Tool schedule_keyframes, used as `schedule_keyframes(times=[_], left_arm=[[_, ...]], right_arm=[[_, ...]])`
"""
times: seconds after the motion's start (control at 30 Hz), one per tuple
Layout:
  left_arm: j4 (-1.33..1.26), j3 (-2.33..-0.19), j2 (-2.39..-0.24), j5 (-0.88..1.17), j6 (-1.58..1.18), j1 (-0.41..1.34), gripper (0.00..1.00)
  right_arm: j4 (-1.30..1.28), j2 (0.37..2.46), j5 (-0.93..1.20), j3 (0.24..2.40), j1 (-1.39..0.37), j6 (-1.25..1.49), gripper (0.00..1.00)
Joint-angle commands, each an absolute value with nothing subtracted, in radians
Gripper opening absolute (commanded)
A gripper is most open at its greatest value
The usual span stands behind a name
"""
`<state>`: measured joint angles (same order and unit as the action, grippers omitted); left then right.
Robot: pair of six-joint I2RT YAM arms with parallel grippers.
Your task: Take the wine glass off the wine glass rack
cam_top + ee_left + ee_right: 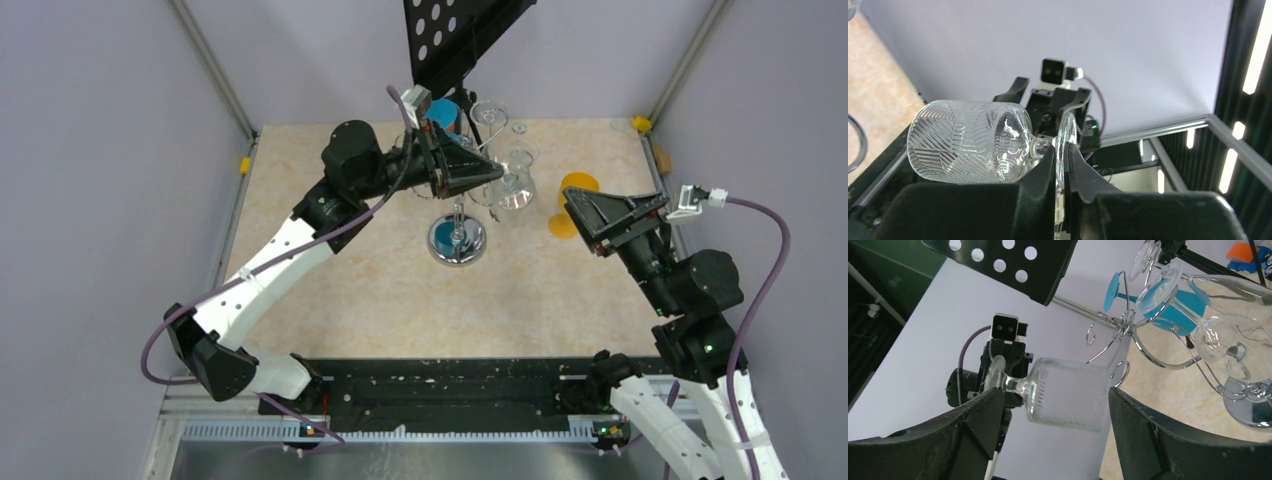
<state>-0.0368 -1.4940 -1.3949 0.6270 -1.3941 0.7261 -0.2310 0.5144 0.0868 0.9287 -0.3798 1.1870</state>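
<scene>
A clear wine glass [968, 142] with an etched bowl lies sideways in the air. My left gripper [1062, 159] is shut on the thin disc of its foot [1066, 135]. From above, the wine glass [515, 190] hangs just right of the wine glass rack [458, 238], a chrome post on a round mirrored base, with the left gripper [495, 172] over the rack's top. My right gripper [585, 218] is open, a little to the right of the glass. In the right wrist view the glass [1068, 395] shows beyond the right gripper [1055, 392], untouched by its fingers [983, 415].
Scrolled rack arms [1120, 327] still carry clear glasses [1228, 340] and a blue one [1173, 305]. A black perforated plate [450, 35] on a stand overhangs the back. An orange goblet stands on the table near the right gripper. Grey walls close in both sides.
</scene>
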Motion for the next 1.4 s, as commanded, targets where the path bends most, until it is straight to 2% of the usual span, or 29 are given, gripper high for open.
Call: schedule_keyframes(times=[0.0,0.23,0.4,0.5,0.83,0.97,1.0,1.1,1.13,1.2,1.3,1.37], left_arm=[[-0.263,-1.482,-1.315,0.543,-1.558,0.711,0.00],[-0.484,-1.468,-1.337,0.543,-1.805,0.710,0.00],[-0.546,-1.452,-1.345,0.535,-1.885,0.710,0.00],[-0.610,-1.437,-1.358,0.529,-1.943,0.711,0.00],[-0.666,-1.429,-1.374,0.517,-1.959,0.711,0.00],[-0.670,-1.437,-1.377,0.524,-1.932,0.711,0.00],[-0.663,-1.440,-1.376,0.525,-1.921,0.710,0.00],[-0.622,-1.459,-1.366,0.529,-1.854,0.709,0.13],[-0.605,-1.463,-1.362,0.529,-1.830,0.709,0.21],[-0.552,-1.470,-1.350,0.527,-1.772,0.704,0.43],[-0.442,-1.466,-1.316,0.512,-1.652,0.690,0.61],[-0.357,-1.460,-1.285,0.499,-1.561,0.674,0.69]], right_arm=[[-0.116,0.499,0.080,0.871,-0.390,1.211,0.79],[0.165,0.545,0.206,0.819,-0.390,1.254,0.81],[0.442,0.633,0.340,0.827,-0.390,1.292,0.79],[0.558,0.679,0.405,0.848,-0.390,1.319,0.71],[0.842,0.789,0.508,0.888,-0.390,1.433,0.32],[0.899,0.809,0.513,0.900,-0.390,1.455,0.02],[0.900,0.813,0.513,0.909,-0.390,1.455,0.00],[0.878,0.813,0.512,0.936,-0.390,1.430,0.00],[0.853,0.811,0.513,0.950,-0.390,1.408,0.00],[0.766,0.799,0.510,0.986,-0.390,1.343,0.00],[0.562,0.761,0.479,1.059,-0.390,1.176,0.00],[0.405,0.736,0.434,1.112,-0.390,1.068,0.00]])
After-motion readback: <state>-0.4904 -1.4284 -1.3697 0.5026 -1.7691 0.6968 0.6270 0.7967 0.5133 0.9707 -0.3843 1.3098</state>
